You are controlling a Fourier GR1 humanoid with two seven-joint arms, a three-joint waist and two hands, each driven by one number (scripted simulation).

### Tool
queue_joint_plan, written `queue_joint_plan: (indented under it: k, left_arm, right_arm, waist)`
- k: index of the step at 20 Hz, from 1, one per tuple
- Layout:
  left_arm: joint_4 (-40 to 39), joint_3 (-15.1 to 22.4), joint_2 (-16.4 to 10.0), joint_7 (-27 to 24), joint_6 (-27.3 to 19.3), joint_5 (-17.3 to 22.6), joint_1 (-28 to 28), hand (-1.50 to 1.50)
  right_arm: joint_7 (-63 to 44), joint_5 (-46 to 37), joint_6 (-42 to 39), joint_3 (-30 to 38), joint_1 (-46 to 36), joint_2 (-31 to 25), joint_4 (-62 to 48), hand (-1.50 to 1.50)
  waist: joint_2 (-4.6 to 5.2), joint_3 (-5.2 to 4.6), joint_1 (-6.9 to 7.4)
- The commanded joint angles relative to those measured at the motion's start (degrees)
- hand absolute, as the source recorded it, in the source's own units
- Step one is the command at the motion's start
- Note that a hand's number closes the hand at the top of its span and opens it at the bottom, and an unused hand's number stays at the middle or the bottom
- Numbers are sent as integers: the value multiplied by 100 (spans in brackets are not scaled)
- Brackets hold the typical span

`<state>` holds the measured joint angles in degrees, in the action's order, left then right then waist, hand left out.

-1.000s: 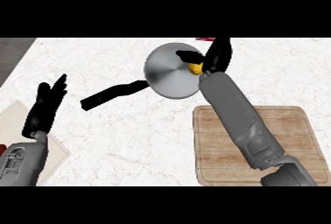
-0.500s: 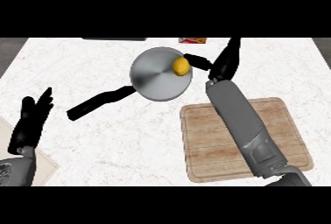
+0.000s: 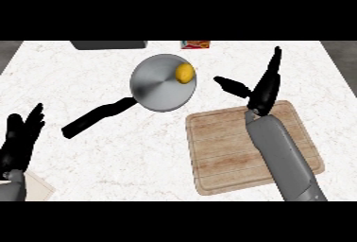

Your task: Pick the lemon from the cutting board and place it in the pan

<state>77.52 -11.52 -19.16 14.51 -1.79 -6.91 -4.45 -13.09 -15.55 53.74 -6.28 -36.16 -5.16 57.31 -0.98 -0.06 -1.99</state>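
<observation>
The yellow lemon (image 3: 185, 73) lies inside the grey pan (image 3: 159, 87), near its right rim. The pan's black handle (image 3: 97, 117) points down and to the left. My right hand (image 3: 261, 87) is open to the right of the pan, fingers straight and pointing up, thumb stretched toward the pan, apart from the lemon. Its grey forearm crosses the wooden cutting board (image 3: 216, 151), which carries nothing else. My left hand (image 3: 20, 139) rests open at the left edge, fingers up.
A dark grey object (image 3: 108, 45) and a small red-and-yellow packet (image 3: 195, 44) sit at the counter's far edge. A pale sheet corner (image 3: 35, 189) shows at the lower left, beside my left forearm.
My right hand has let go of the lemon and drawn back to the right, fingers now straight. The lemon stays in the pan. The view has shifted, moving everything leftward.
</observation>
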Motion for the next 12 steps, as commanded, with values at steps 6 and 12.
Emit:
queue_joint_plan:
  k: [6, 12]
  left_arm:
    - [71, -255, -239, 79, 217, 178, 68, 0]
    - [337, 112, 251, 20, -15, -62, 219, 0]
  right_arm:
    - [-878, -57, -998, -496, 2622, -1251, 3400, -150]
    - [-1423, -95, -1398, -198, 4009, -1928, 5380, -150]
  waist:
    - [30, 0, 2]
    - [69, 3, 119]
